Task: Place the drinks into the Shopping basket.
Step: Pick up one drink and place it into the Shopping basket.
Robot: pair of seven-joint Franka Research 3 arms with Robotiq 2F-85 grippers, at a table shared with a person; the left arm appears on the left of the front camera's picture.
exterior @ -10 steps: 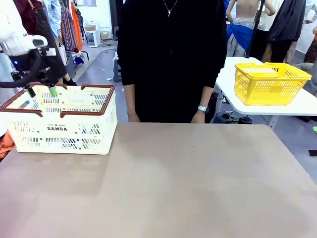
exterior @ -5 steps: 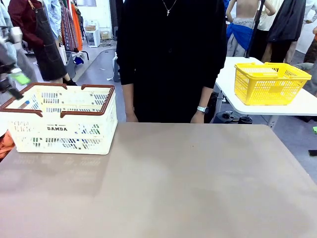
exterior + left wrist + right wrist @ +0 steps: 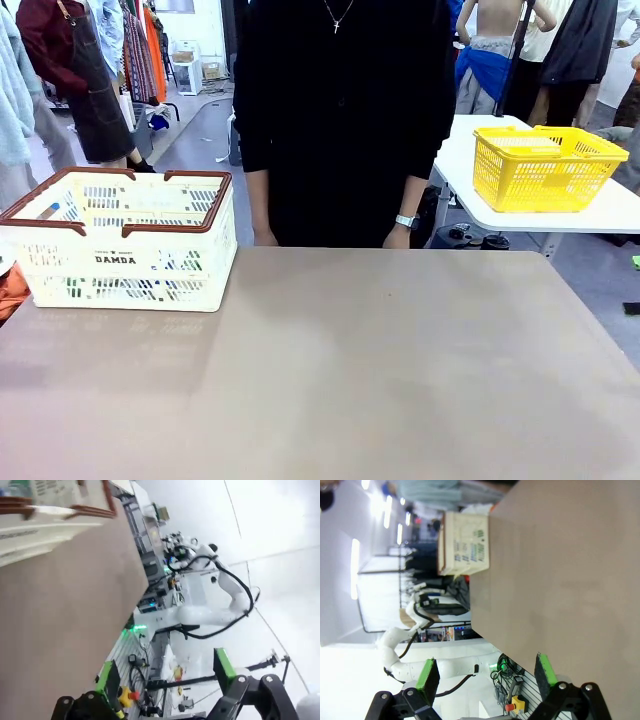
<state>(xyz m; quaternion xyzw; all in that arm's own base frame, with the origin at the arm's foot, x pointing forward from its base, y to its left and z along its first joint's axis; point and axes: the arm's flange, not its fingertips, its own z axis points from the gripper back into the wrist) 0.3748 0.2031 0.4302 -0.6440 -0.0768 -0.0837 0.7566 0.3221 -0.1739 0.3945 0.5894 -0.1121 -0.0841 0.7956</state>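
The long tan table (image 3: 380, 380) takes up most of the room in front of me, its top bare across the middle and right. Behind its far edge stands a person in black (image 3: 345, 120), arms down, a watch (image 3: 405, 221) on one wrist and both hands just at the table's edge. On the table's far left corner sits the Shopping basket (image 3: 125, 262), cream-white and slotted, with brown rim and handles and black "DAMDA" on the side facing the robot; both handles are folded down. Through the slots you catch bits of blue and green low inside, which look like the drinks (image 3: 170, 265) lying in the bottom, though they are too hidden to count, and one small blue patch (image 3: 48, 211) shows near the left rim. Off to the right, on a separate white table (image 3: 470, 190), stands a yellow mesh basket (image 3: 545, 168). The left gripper (image 3: 167, 680), seen from its own wrist camera, is off the table's edge with its green-padded fingers spread wide and nothing between them; the basket appears in the top left corner of that view. The right gripper (image 3: 487, 675) is likewise spread apart and empty, looking along the bare tabletop toward the basket (image 3: 465, 542) at the far end.
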